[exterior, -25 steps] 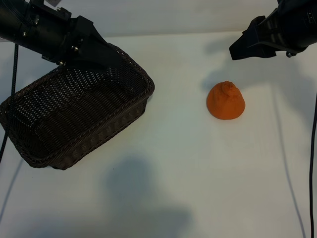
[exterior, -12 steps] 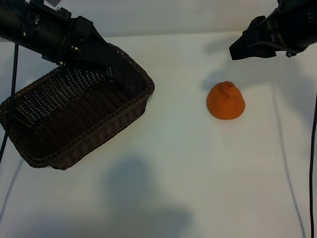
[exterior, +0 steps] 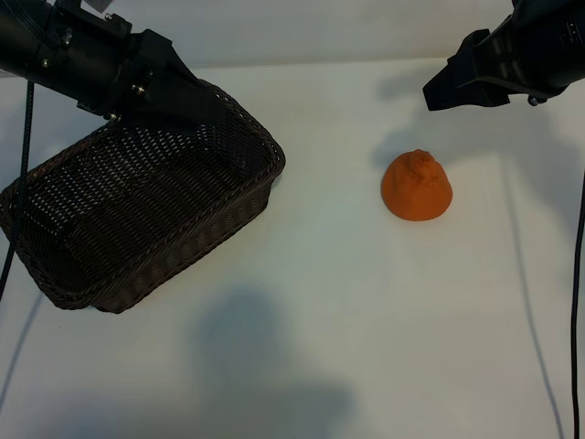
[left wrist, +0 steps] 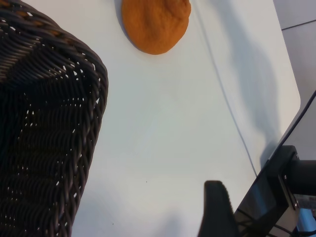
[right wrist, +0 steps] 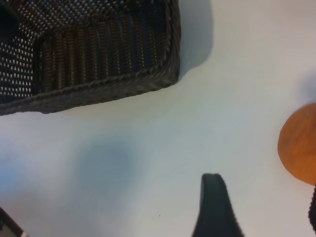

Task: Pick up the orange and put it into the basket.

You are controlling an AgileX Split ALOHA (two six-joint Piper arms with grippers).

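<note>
Exterior view, orange: the orange [exterior: 417, 187] sits on the white table [exterior: 347, 302] right of centre, dome side up with its knobbly top showing, free of both grippers.
Exterior view, basket: the basket [exterior: 137, 206] lies at the left of the frame, turned at a slant to the table edge, with nothing visible in it and well apart from the orange.
Exterior view, left gripper: the left gripper [exterior: 196, 101] reaches in from the upper left corner and hangs over the basket's far rim; its fingers merge with the dark wicker here, so the gap between them is hard to read from this side.
Exterior view, right gripper: the right gripper [exterior: 448, 87] enters from the upper right corner, above and just right of the orange, not touching it.
Left wrist view: the basket's braided corner fills the left side, the orange [left wrist: 155, 24] lies at the top edge, cut off by the frame, and one dark fingertip [left wrist: 215, 207] stands at the bottom edge over bare table; the jaws stand apart and hold nothing.
Right wrist view: the basket [right wrist: 98, 54] takes the upper left, the orange [right wrist: 298, 143] shows at the right edge, and a dark fingertip [right wrist: 212, 202] rises from the bottom edge; the jaws are spread and grasp nothing.
</note>
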